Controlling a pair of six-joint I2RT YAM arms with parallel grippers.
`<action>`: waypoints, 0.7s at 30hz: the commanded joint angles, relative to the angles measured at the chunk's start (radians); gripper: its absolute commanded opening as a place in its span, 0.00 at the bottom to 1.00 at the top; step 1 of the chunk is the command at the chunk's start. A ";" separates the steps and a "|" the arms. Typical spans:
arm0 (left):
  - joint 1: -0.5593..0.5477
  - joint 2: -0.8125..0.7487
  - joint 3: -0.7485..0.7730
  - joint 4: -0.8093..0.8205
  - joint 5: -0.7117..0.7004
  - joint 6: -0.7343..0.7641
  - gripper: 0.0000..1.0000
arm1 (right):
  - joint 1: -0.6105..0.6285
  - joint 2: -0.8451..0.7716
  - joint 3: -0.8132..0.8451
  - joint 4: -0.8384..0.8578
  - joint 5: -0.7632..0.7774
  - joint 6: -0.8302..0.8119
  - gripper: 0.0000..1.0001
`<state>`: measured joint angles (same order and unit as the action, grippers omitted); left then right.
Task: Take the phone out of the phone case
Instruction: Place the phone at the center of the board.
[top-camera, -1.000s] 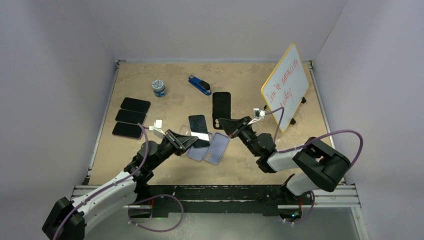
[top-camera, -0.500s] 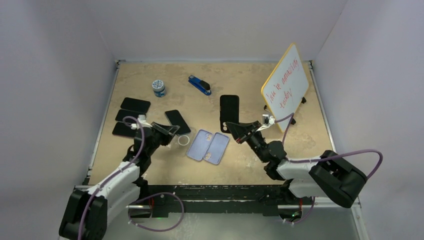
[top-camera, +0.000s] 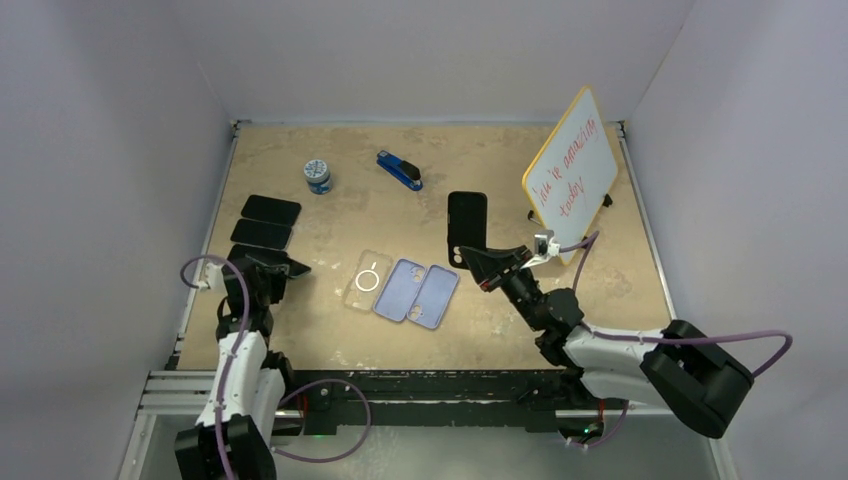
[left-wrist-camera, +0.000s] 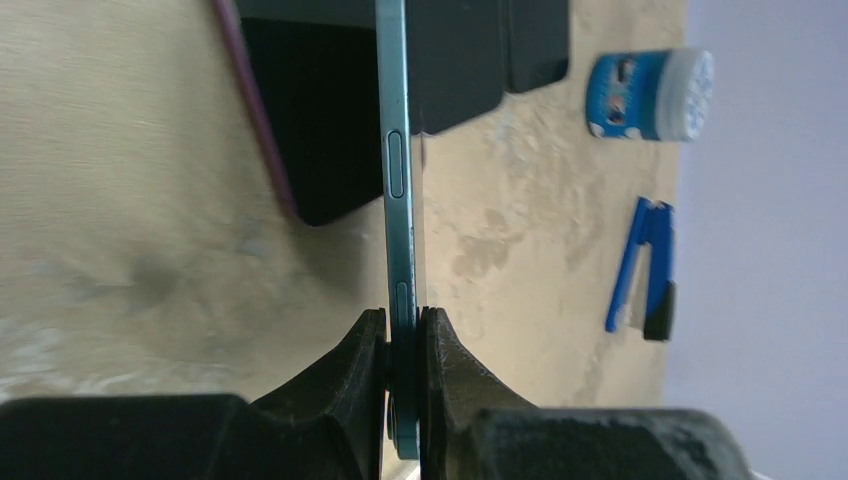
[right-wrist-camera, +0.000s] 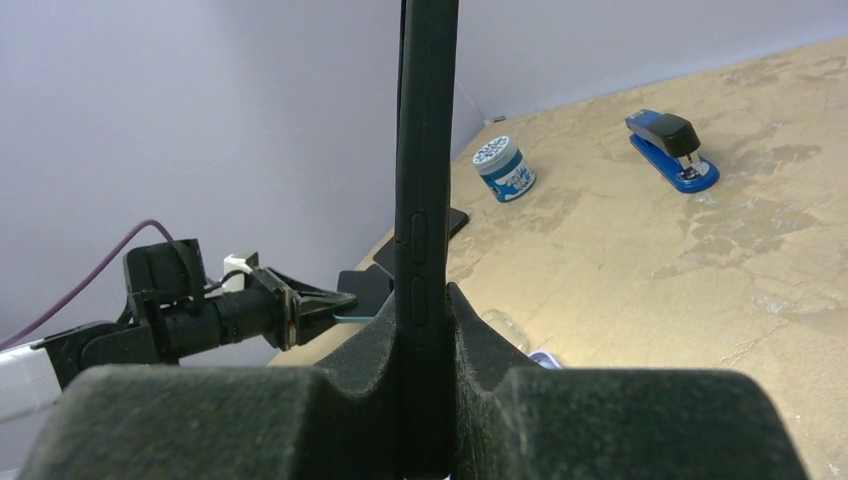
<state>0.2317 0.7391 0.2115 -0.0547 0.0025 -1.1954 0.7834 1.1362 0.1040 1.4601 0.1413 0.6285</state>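
Teal-edged phone (left-wrist-camera: 400, 200) apart from clear case (top-camera: 366, 281)

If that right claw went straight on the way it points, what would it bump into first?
Either the blue jar near the back or the wall beyond it; the right gripper aims roughly there across the table, height relative to the jar unclear.

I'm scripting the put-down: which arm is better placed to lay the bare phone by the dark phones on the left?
Left, most likely. The left claw is shut on the phone close by the dark phones; the right claw grips the black case, farther right.
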 joint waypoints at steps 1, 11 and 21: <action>0.047 -0.056 0.098 -0.125 -0.109 0.045 0.00 | -0.001 -0.052 -0.001 -0.009 0.023 -0.038 0.00; 0.071 -0.132 0.168 -0.388 -0.355 0.065 0.00 | -0.002 -0.092 -0.018 -0.011 0.020 -0.017 0.00; 0.121 -0.039 0.142 -0.316 -0.323 0.071 0.00 | -0.003 -0.144 -0.027 -0.027 0.007 -0.007 0.00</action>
<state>0.3248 0.6971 0.3420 -0.4297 -0.2962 -1.1542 0.7834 1.0161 0.0830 1.3895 0.1398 0.6201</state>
